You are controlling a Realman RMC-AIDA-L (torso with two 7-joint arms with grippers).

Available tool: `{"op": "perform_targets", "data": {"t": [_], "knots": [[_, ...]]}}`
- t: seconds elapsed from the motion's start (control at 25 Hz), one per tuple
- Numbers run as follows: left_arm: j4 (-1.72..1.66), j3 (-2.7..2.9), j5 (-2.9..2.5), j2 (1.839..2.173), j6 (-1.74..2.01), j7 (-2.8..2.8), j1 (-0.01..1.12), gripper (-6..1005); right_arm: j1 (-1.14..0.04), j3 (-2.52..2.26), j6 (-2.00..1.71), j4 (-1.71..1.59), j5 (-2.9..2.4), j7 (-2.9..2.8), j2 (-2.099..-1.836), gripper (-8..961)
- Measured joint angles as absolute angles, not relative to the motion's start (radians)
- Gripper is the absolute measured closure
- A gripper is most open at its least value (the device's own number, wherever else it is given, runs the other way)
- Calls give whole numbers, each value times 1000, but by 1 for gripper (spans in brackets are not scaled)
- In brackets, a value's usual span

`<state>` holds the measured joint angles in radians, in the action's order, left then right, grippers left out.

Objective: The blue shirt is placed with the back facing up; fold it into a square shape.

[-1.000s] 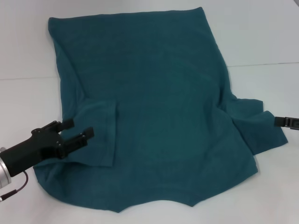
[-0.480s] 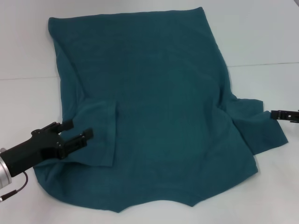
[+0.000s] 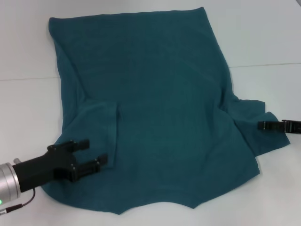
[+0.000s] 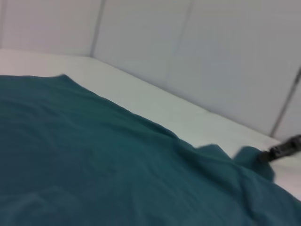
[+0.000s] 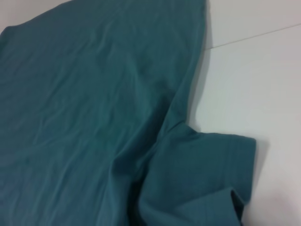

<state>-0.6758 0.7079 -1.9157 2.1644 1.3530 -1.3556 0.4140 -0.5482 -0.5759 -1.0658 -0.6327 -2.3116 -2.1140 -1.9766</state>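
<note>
Trouble may come if the left gripper, fingers spread over the blue shirt just ahead, pinches two layers; the right gripper touches the sleeve edge, and I cannot tell its fingers.

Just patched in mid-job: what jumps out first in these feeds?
The blue shirt dominates, spread plain side up across the white table, with its left sleeve already folded inward onto the body. The left gripper, open, sits over the shirt's near left part by that sleeve. The right gripper reaches in from the right edge, at the right sleeve's tip.
</note>
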Motion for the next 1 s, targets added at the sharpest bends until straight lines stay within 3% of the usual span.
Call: {"op": "perform_targets", "data": {"t": [0.8, 1.0], "knots": [[-718, 704, -2020, 2161, 1526, -1320, 417, 211, -545, -581, -1066, -638, -2309, -2114, -1981, 77], [-718, 699, -2020, 2161, 1532, -1321, 417, 211, -537, -576, -1068, -643, -2306, -2114, -1982, 302]]}}
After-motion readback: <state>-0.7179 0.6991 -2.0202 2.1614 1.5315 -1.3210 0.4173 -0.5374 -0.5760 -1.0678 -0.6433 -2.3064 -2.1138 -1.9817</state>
